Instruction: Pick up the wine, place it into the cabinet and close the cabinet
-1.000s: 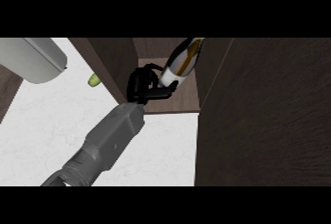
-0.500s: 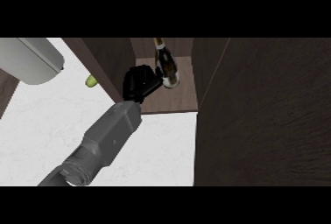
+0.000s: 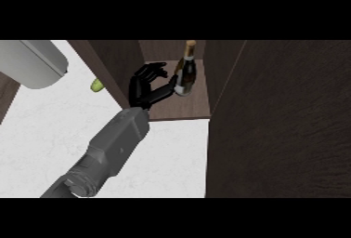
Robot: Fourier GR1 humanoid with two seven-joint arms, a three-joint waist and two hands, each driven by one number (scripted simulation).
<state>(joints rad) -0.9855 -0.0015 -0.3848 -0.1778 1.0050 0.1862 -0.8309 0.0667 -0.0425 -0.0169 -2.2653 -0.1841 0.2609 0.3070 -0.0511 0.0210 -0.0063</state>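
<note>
The wine bottle (image 3: 185, 74) stands in the open cabinet (image 3: 109, 60), toward 12 o'clock in the head view, its base on the brown shelf (image 3: 191, 108) and its neck leaning slightly toward 1 o'clock. The bottle is dark with a pale band around its lower body and a tan top. The left hand (image 3: 145, 89) is just beside it at the bottle's 9 o'clock, also inside the cabinet opening. Its fingers (image 3: 155, 72) are spread apart in a loose half-curl that faces the bottle without closing round it. The upper fingertips stop just short of the glass. The lower one reaches the bottle near its base and seems to touch it, though contact is hard to make out. The grey forearm (image 3: 113, 144) runs from the wrist down toward 7 o'clock, passing over the white table (image 3: 48, 125). From the bottle toward 3 o'clock, a large dark wooden panel (image 3: 288, 121) fills the right side of the view from top to bottom, and whether it is the cabinet's door or its side I cannot tell. At 10 o'clock a pale grey rounded thing (image 3: 34, 62) sits at the table's far edge. A small green thing (image 3: 98, 85) lies just beside the cabinet's left wall, between that wall and the grey shape. The right hand does not show.
</note>
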